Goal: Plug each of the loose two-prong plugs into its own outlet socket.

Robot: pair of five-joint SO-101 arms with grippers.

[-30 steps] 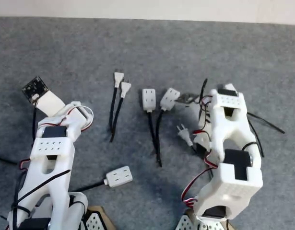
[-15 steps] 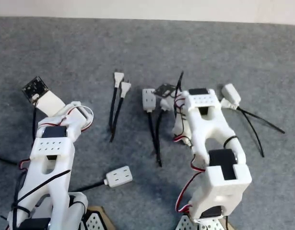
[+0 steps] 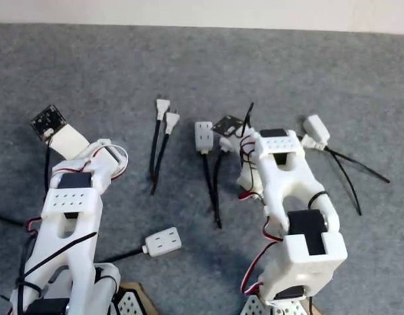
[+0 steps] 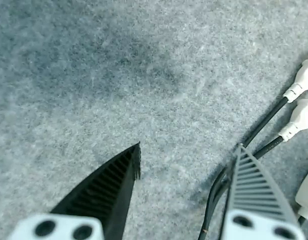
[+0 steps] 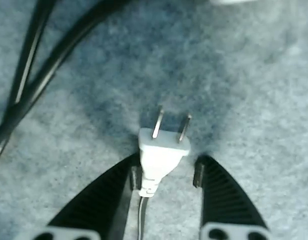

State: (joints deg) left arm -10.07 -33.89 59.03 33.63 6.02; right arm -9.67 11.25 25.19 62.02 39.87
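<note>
Grey felt covers the worktop [image 3: 83, 65], and both of my arms sit over it. My right end effector [image 5: 167, 173] is partly open, its fingers spread a little wider than the white two-prong plug [image 5: 161, 147] that lies on the felt between them. One finger [image 5: 124, 187] touches the plug's body near the cable end. The other finger [image 5: 214, 190] stands just clear of it, so nothing is clamped. The prongs point away from the end effector, out past the fingertips. Two black cables [image 5: 38, 75] cross the felt farther ahead of it and off to one side.

In the high view, the first socket [image 3: 203, 136] lies just beside the front of the right arm [image 3: 287, 177], on the side toward the left arm [image 3: 70, 203]. The second socket [image 3: 315, 129] lies near on the opposite side. The third socket [image 3: 163, 241] lies well behind both end effectors, back between the two arms.

My left end effector [image 4: 188, 149] is open and holds nothing, with bare felt between its fingertips. Outside one of its fingers and a little ahead of the tip lie the far plug [image 4: 305, 77] and the near plug [image 4: 300, 119], side by side. Each has a black cord running back past that finger.
</note>
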